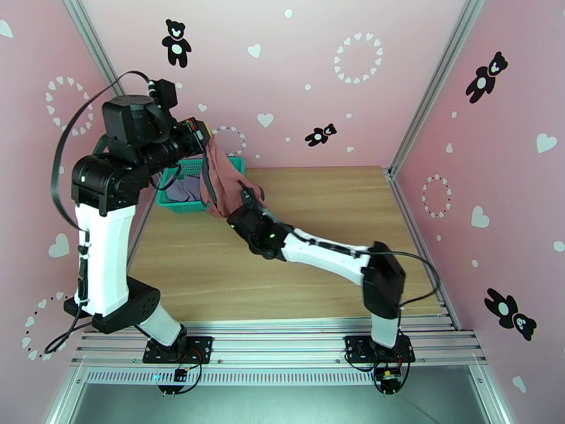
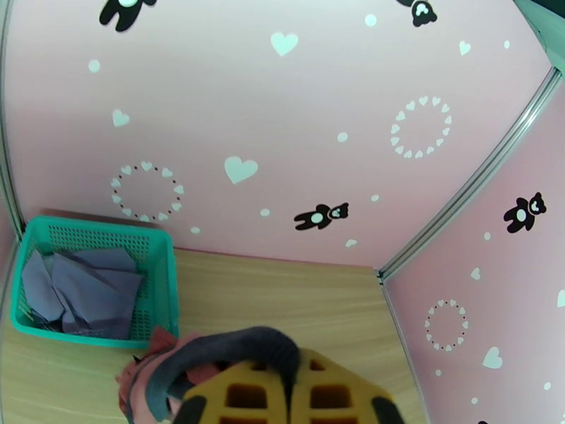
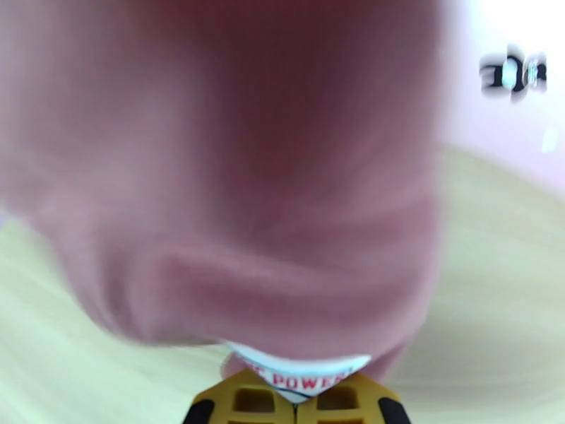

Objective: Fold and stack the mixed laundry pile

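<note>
The rust-red tank top (image 1: 224,179) hangs in the air at the table's back left, over the front edge of the basket. My left gripper (image 1: 204,141) is raised and shut on its top; in the left wrist view the dark grey trim (image 2: 233,350) is pinched between the yellow fingers (image 2: 332,398). My right gripper (image 1: 246,191) is shut on the tank top's lower right part. In the right wrist view, blurred red cloth (image 3: 226,171) and a white lettered label (image 3: 300,376) sit in the closed jaws. The grey-lavender shirt (image 2: 92,284) lies crumpled in the basket.
The teal mesh basket (image 2: 164,277) stands at the back left corner of the wooden table (image 1: 332,206), close to the pink walls. Bare tabletop stretches to the right and toward the front. A metal rail (image 1: 282,333) runs along the near edge by the arm bases.
</note>
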Controlling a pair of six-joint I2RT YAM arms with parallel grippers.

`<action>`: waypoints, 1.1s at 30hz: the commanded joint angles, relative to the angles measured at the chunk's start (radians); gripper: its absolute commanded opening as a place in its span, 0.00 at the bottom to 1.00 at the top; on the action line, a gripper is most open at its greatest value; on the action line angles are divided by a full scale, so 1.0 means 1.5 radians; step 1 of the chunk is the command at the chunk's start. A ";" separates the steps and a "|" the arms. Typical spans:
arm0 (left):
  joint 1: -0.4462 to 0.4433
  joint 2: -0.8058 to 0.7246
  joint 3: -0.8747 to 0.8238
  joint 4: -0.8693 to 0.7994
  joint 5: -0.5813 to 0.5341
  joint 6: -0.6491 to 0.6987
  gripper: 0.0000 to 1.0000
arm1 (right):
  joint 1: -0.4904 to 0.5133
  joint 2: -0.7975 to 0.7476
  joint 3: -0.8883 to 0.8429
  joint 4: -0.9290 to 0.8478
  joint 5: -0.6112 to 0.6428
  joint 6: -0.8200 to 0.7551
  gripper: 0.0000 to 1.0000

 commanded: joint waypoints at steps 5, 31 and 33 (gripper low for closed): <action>-0.002 -0.098 -0.043 -0.008 -0.028 0.035 0.00 | -0.027 -0.264 0.095 -0.251 -0.125 -0.289 0.00; -0.002 0.175 -0.311 0.082 0.091 0.034 0.00 | -0.509 -0.120 -0.083 -0.154 -0.290 -0.310 0.00; -0.003 0.265 -0.245 0.080 0.105 0.039 0.00 | -0.533 -0.053 -0.059 -0.138 -0.287 -0.298 0.00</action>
